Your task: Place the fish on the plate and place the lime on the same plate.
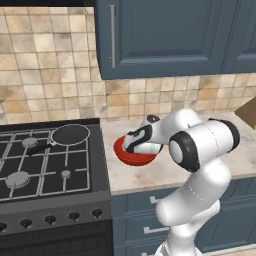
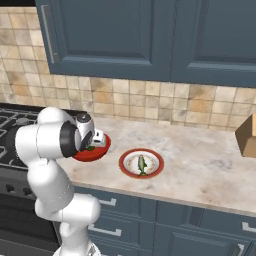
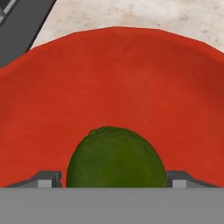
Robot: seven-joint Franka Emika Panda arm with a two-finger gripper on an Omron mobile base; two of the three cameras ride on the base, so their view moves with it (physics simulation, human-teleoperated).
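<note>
The lime (image 3: 116, 157), a round dark green ball, lies at the bottom of the deep red bowl (image 3: 113, 74). My gripper (image 3: 113, 179) reaches down into that bowl (image 1: 131, 159), open, with the lime between its two fingertips (image 3: 48, 178), which stand close on either side of it. In the right base view the hand (image 2: 95, 142) covers most of the bowl (image 2: 97, 155). The slender greenish-grey fish (image 2: 141, 164) lies across the white centre of the red-rimmed plate (image 2: 156, 167), just right of the bowl on the counter.
A black stove (image 1: 45, 170) with a dark pan (image 1: 70, 134) stands left of the bowl. A brown box (image 2: 247, 135) sits at the counter's far right. The beige counter (image 2: 200, 160) stretches right of the plate. Blue cabinets (image 2: 150, 40) hang overhead.
</note>
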